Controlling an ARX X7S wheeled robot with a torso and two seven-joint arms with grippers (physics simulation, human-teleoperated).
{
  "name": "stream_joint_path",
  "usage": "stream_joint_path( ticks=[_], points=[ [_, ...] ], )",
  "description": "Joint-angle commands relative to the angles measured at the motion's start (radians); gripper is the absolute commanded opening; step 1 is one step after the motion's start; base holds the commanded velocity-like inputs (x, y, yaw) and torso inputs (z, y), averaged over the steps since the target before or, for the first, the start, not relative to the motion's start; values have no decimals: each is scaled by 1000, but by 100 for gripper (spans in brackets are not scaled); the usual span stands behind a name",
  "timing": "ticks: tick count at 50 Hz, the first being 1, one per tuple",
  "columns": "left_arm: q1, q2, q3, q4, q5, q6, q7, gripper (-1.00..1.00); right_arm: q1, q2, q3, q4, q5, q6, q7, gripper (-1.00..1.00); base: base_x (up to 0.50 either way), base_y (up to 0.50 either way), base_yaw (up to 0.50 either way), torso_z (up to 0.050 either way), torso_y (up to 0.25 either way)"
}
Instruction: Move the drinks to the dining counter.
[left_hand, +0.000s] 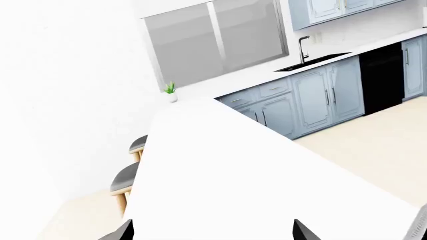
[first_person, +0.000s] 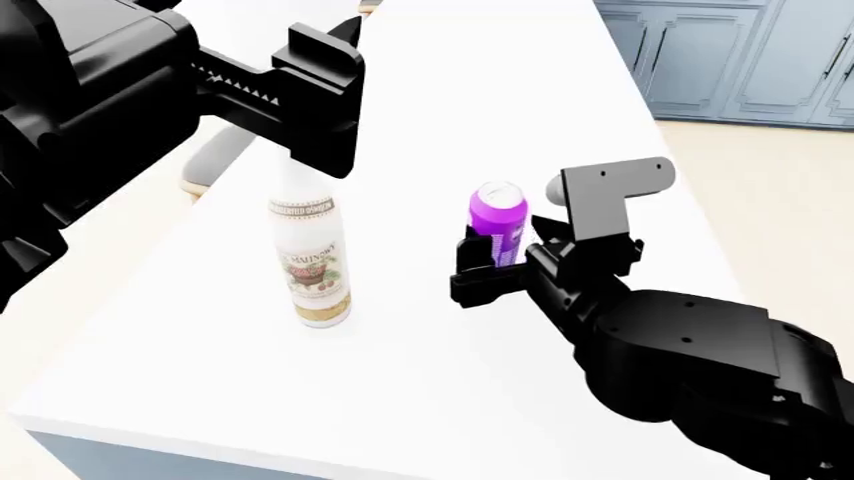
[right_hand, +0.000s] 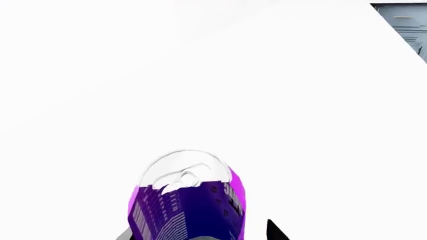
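We see the bottle (first_person: 310, 262) standing free on the white surface (first_person: 441, 380), left claw (first_person: 327, 95) spread above it, right claw (first_person: 514, 262) open around the upright can (first_person: 498, 228), likely setting it down.

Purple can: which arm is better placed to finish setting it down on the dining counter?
Right. The right gripper already brackets the purple can, which stands upright over the dining counter. The left gripper is open, raised above the white bottle, away from the can.
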Motion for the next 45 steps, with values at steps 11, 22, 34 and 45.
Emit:
stream_joint_path(
  ticks=[11,22,34,45],
  points=[
    [-5,1,9,2,-1,1,3,100,25,25,10,-33,32,30,18,100,0,0,0,0,0],
    [1,1,16,5,1,2,6,100,48,36,38,-59,50,21,19,100,0,0,0,0,0],
    [-2,3,21,4,2,3,9,100,129,93,103,-179,110,28,71,100,0,0,0,0,0],
    [-7,0,24,3,-1,4,8,100,288,147,200,-356,198,47,201,100,0,0,0,0,0]
  ],
)
